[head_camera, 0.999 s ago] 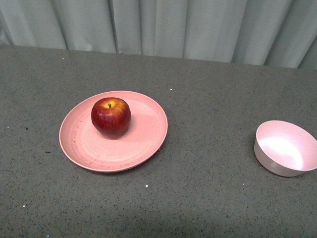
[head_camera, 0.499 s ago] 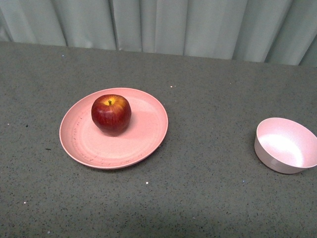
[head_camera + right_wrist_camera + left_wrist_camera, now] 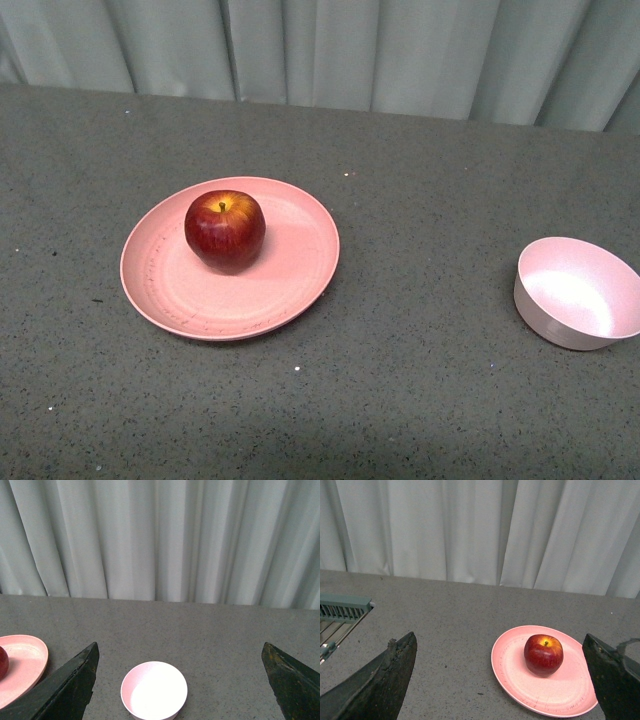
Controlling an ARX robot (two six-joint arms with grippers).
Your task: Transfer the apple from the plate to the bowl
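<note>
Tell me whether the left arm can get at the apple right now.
Probably yes: the left gripper is open, the apple sits uncovered on the plate ahead of it, and nothing stands between.

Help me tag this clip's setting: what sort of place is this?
Likely a staged lab test bench, not a kitchen: a grey speckled tabletop, a plain pale curtain backdrop, and an apple on a plate, an empty bowl and a slotted grey-green rack.
</note>
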